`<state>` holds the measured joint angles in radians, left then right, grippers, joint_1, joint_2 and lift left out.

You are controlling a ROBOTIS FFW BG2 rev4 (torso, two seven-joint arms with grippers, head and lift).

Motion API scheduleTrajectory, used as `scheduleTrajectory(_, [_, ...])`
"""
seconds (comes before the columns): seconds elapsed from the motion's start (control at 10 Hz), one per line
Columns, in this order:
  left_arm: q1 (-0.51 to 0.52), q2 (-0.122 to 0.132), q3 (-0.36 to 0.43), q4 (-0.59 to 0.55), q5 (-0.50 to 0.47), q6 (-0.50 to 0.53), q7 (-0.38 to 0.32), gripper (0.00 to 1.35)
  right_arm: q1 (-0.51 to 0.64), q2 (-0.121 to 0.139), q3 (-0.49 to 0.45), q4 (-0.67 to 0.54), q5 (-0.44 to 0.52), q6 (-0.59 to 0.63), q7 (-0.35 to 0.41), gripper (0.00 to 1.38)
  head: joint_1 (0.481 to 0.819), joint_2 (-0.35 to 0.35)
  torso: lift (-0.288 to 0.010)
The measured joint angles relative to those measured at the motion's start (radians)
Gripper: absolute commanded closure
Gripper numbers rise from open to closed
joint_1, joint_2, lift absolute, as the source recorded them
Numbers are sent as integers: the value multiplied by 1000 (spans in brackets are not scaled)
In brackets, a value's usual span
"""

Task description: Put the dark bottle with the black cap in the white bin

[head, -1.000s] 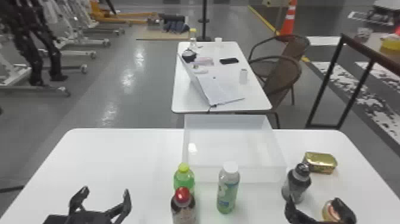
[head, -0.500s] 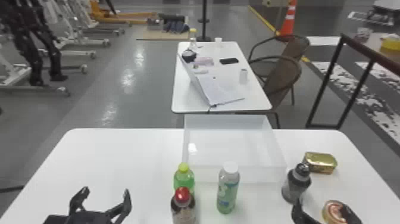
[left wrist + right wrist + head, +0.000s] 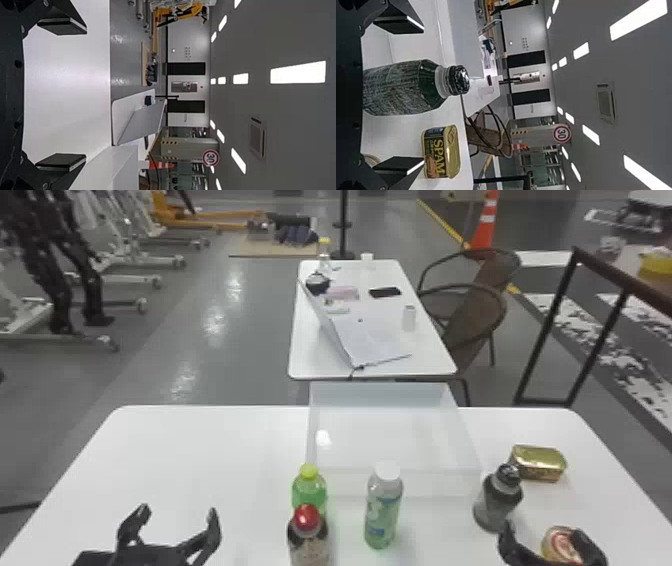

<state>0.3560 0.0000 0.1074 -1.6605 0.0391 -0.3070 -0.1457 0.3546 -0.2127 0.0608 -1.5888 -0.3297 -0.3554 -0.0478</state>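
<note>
In the head view, the dark bottle [image 3: 496,502] stands beside the white bin [image 3: 345,484], with the left gripper [image 3: 178,517] and right gripper [image 3: 546,540] nearer the camera than the bin, while the left wrist view shows fingers [image 3: 61,162] wide apart, empty, and the right, fingers [image 3: 397,24] spread wide, bottle ungripped.

White table [image 3: 200,455] with a white bin [image 3: 435,485] at its far edge and bottles and tins nearby.
Taking the white bin as the landmark: a green bottle with a yellow-green cap [image 3: 309,492] stands just before its near left corner, and a red-capped bottle [image 3: 309,542] stands farther out from that corner, toward the robot; a white-capped bottle with a green lower part [image 3: 382,515] stands before its near side; the dark bottle with the black cap [image 3: 495,507] is upright by its near right corner; a gold tin [image 3: 539,462] lies to its right; and a round-topped tin [image 3: 552,540], partly hidden, sits right of it and nearer the robot.
</note>
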Motion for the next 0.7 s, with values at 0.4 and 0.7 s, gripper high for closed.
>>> scheduleTrajectory(0.4, [0,0,3,4,13,-4,2,167,-59,-17,-1,67,-53,96,134,128,549,0,-100])
scheduleTrajectory(0.7, [0,0,2,7,19,-4,2,167,-86,-20,-1,101,-52,116,146,128,549,0,-100])
